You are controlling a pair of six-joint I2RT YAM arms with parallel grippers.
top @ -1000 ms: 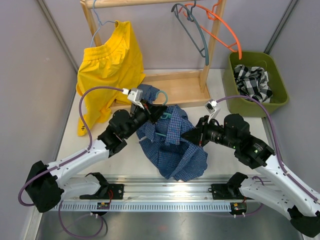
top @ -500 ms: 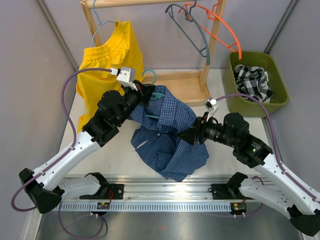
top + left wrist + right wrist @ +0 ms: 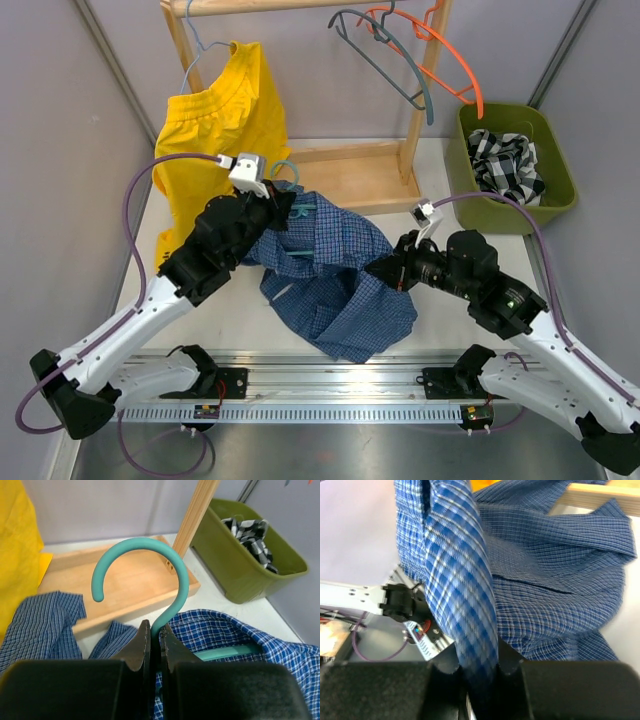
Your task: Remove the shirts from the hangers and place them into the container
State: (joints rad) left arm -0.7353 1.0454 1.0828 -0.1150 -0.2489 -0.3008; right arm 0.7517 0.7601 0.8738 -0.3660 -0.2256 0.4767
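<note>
Bright, even light; close blue shirt (image 3: 465, 610) seems motion-blurred.

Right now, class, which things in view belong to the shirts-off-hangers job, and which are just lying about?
Job in hand: blue checked shirt, teal hanger, plaid shirt, green bin, grey hanger, orange hanger.
Just lying about: yellow garment, wooden rail frame, wooden base tray.
</note>
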